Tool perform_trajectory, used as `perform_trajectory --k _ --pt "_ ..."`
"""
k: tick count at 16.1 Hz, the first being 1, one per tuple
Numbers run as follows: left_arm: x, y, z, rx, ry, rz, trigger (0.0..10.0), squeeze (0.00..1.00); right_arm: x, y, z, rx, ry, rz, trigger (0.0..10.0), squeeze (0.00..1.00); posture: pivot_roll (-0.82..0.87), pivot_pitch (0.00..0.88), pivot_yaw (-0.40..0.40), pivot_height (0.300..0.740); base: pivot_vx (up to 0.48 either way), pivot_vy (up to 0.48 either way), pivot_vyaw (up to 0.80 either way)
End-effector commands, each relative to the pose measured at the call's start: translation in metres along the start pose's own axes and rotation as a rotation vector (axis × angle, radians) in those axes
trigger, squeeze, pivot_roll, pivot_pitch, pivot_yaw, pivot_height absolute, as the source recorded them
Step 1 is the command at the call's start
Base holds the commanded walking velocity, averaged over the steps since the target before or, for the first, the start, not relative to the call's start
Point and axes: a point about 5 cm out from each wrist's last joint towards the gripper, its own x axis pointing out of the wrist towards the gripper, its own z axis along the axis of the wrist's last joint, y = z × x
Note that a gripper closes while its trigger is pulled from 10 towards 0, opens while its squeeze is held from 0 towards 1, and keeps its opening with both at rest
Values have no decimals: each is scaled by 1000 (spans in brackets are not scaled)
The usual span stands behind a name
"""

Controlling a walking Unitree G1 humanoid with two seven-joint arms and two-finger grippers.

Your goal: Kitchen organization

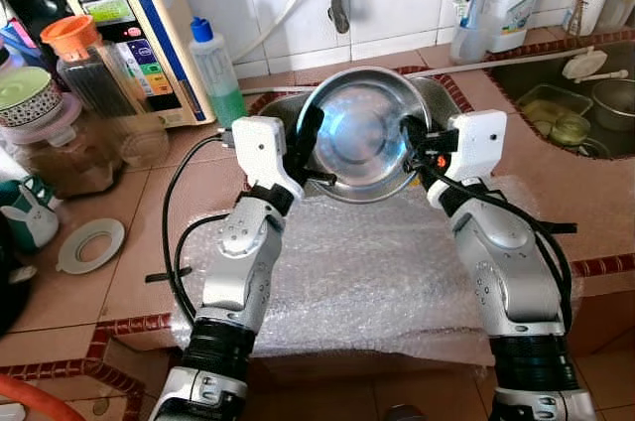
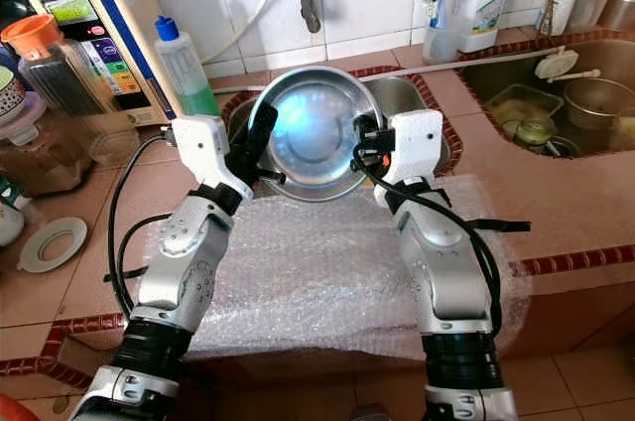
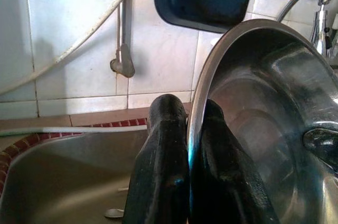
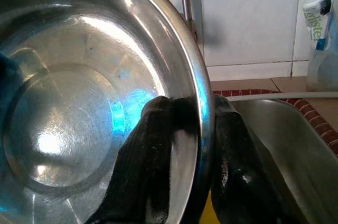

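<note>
Steel bowl [image 2: 316,133] held tilted over small sink [image 2: 397,93], left gripper [image 2: 260,138] and right gripper [image 2: 365,148] clamped on opposite rims. Bubble wrap [image 2: 317,262] spread on tiled counter [image 2: 89,272] beneath forearms. Green-liquid bottle [image 2: 184,69] upright against wall, left of bowl.

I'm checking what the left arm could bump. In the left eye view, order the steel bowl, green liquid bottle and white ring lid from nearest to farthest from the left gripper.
1. Steel bowl: clamped at its rim by the left gripper.
2. Green liquid bottle: behind it, leftward, by the wall.
3. White ring lid: far left on the counter.
</note>
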Motion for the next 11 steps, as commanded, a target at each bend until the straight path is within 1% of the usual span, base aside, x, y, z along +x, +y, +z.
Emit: perform_trajectory --k 1,8,9,10,11 --pt "3 -6 7 10 -26 -29 10000 0 4 13 0 3 5 54 0 0 -378 91 175 740 0 0 0" --pt "3 -6 7 10 -26 -29 10000 0 4 13 0 3 5 54 0 0 -378 91 175 740 0 0 0" --pt "2 -6 8 10 -21 -42 10000 1000 4 7 -4 54 14 -2 0 0 -367 82 179 740 0 0 0" --pt "0 -7 8 9 -16 -61 10000 1000 1 -1 -7 113 27 -83 0 0 -367 82 179 740 0 0 0" --pt "-1 -8 8 6 -12 -76 10000 1000 1 -3 -8 122 27 -106 0 0 -366 84 180 740 0 0 0"
